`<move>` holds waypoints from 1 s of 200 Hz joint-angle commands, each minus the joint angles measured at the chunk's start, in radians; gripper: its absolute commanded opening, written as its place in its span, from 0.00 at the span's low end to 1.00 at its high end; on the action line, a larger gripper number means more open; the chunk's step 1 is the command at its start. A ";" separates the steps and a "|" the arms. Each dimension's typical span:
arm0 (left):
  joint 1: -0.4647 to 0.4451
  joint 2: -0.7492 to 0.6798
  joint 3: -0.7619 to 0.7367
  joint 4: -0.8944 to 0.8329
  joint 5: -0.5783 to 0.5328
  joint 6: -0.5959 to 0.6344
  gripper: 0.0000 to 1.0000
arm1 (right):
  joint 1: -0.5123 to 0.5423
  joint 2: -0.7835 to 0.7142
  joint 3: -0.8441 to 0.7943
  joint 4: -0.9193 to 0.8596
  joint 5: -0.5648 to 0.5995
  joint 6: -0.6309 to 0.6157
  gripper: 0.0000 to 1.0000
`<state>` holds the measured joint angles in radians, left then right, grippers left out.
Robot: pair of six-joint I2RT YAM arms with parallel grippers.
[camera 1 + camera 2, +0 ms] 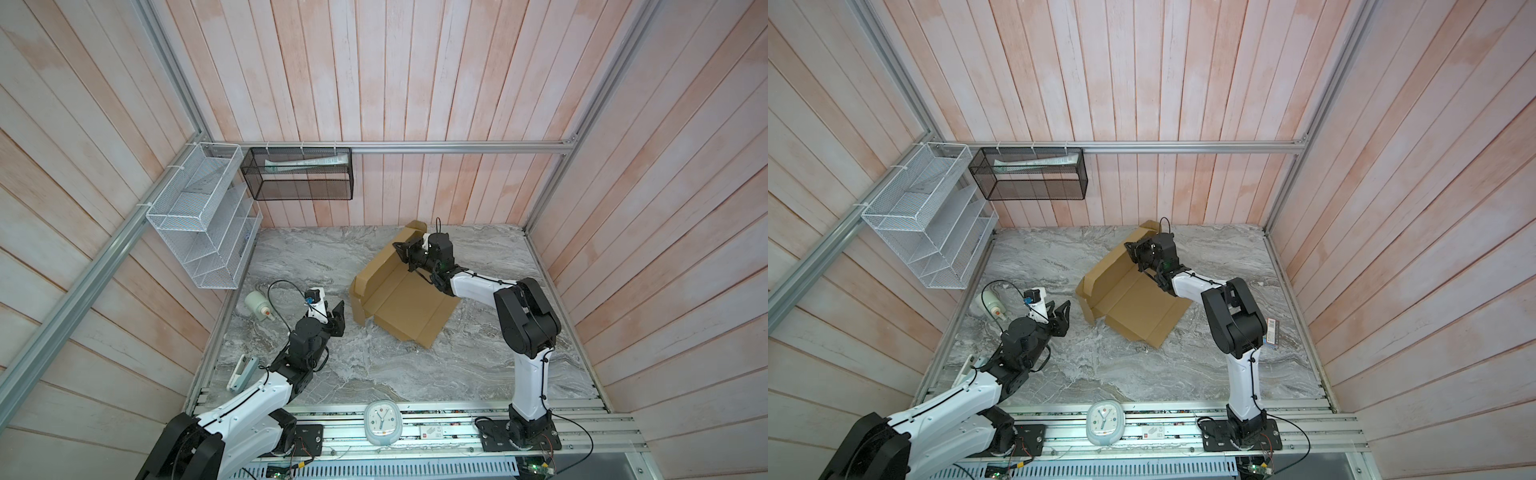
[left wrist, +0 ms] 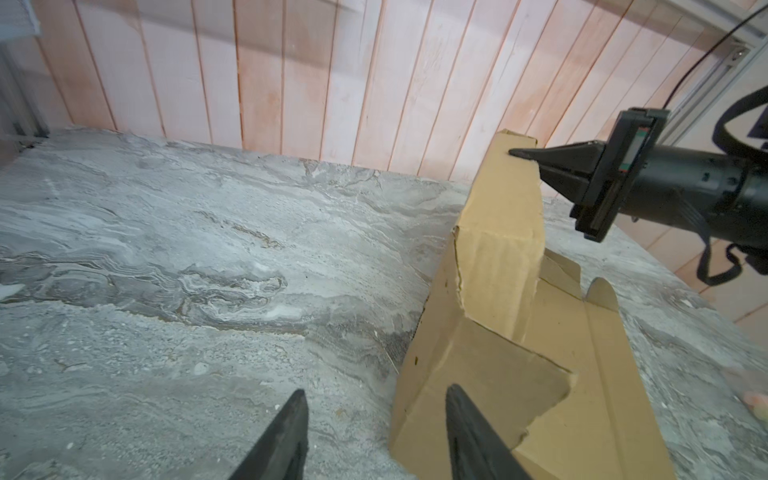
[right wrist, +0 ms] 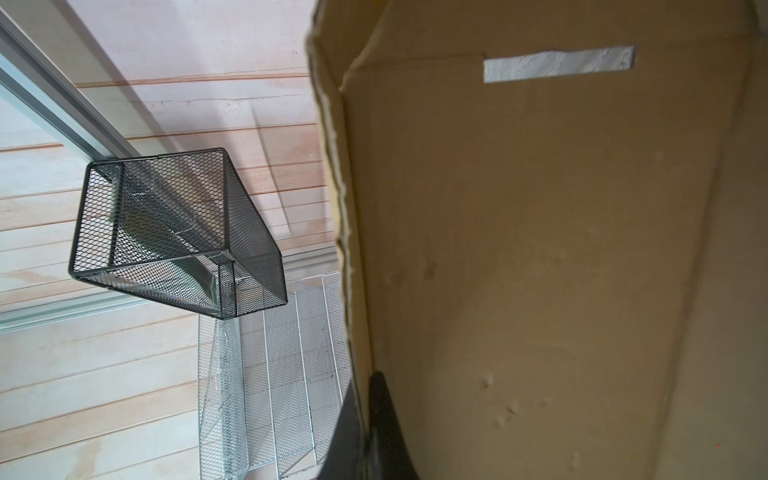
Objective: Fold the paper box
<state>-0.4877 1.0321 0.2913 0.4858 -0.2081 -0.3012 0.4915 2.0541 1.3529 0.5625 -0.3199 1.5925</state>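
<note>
One raised edge of paper box [image 1: 409, 305] clamped by right tool [image 2: 517, 153] | left tool [image 2: 376, 395] parted, empty, near box

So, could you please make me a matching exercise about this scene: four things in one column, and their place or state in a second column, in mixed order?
Things:
1. left gripper
2. right gripper
3. black mesh basket
4. clock

Place or state:
a. hangs at the back, above the table
b. shut on a raised flap of the paper box
c. lies at the front, between the two arm bases
d. open, nothing between its fingers

Pairs: 1-d, 2-b, 3-a, 4-c
</note>
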 commanded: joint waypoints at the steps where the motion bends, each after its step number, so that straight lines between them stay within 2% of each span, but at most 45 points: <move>1: 0.005 0.042 0.040 0.017 0.086 -0.003 0.52 | 0.008 0.029 0.022 0.019 -0.022 0.002 0.00; 69: -0.032 0.104 -0.006 0.121 0.116 -0.033 0.45 | 0.015 0.045 0.052 0.012 -0.025 0.003 0.00; 125: -0.057 0.189 -0.005 0.193 0.096 -0.032 0.38 | 0.028 0.062 0.077 0.008 -0.028 0.006 0.00; 200: -0.067 0.266 0.000 0.267 0.104 -0.027 0.31 | 0.031 0.059 0.041 0.039 -0.037 0.010 0.00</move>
<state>-0.5446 1.2781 0.2962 0.6998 -0.1104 -0.3336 0.5156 2.0975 1.4017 0.5770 -0.3386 1.5932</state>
